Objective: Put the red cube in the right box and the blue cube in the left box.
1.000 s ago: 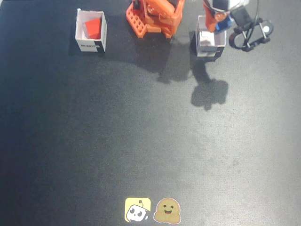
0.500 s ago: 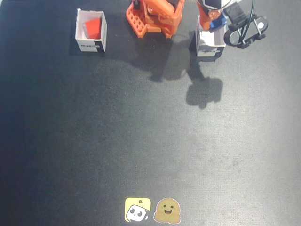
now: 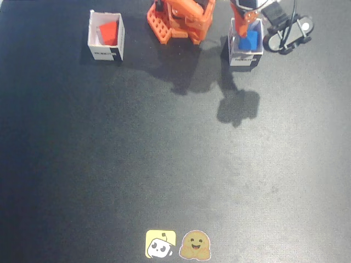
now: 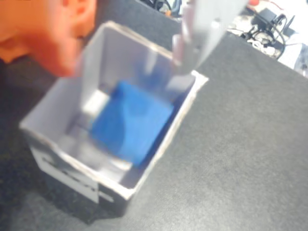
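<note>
Checking the placement step, I see the blue cube (image 4: 131, 121) lying tilted on the floor of the left box (image 4: 57, 166), which stands at the right of the fixed view. The gripper (image 4: 139, 53) hangs above the box mouth, its orange and grey fingers spread apart and holding nothing. The red cube (image 3: 110, 32) sits in the right box (image 3: 106, 53), at the left of the fixed view. I judge both cubes placed; the next move calls for lifting the arm straight up, clear of the box walls, without nudging the box
</note>
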You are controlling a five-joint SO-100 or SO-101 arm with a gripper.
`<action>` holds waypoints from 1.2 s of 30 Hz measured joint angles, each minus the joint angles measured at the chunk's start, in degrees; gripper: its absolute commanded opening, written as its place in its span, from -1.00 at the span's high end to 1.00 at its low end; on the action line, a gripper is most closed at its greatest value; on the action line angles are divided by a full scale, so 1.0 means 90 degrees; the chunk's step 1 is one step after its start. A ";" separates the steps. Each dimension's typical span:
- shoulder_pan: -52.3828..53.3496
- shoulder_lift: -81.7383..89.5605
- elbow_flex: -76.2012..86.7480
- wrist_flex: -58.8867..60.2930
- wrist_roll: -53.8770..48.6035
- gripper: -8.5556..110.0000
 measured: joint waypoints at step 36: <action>0.7891 -0.0615 0.0459 -0.1562 -0.4121 0.85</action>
